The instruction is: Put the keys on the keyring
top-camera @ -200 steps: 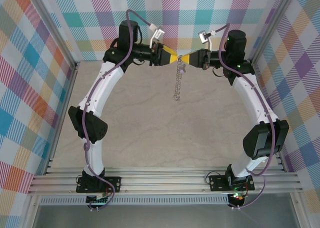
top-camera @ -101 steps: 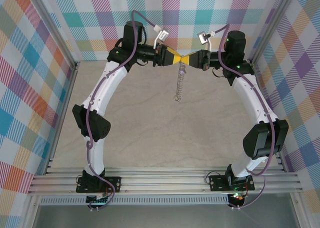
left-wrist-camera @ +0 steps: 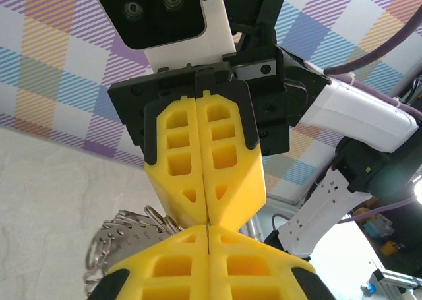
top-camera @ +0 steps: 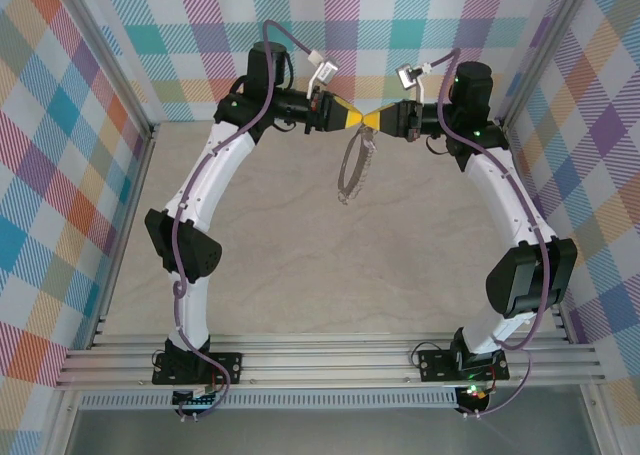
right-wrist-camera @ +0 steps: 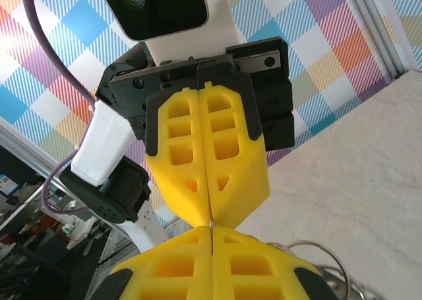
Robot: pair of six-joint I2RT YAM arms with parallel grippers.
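Observation:
The keyring (top-camera: 353, 165), a thin grey hoop fringed with tiny silvery pieces, hangs in the air below the point where both grippers meet, at the far middle of the table. My left gripper (top-camera: 358, 119) and right gripper (top-camera: 372, 121) stand tip to tip, both shut, each pinching the ring's top. A sliver of metal shows between the closed yellow fingers (right-wrist-camera: 231, 194) in the right wrist view. In the left wrist view the silvery pieces (left-wrist-camera: 122, 237) bunch left of my left gripper (left-wrist-camera: 208, 230). The hoop (right-wrist-camera: 316, 250) curves below and left of my right gripper (right-wrist-camera: 211, 230). The keys are out of view.
The beige tabletop (top-camera: 330, 265) lies under the hanging ring. Checked cloth walls (top-camera: 60, 175) on metal frames close in the left, right and back. The arms' bases sit on the aluminium rail (top-camera: 330, 360) at the near edge.
My left gripper has closed and shifted right against the right gripper's tips. The ring has swung from edge-on to tilted, its lower end drifting left.

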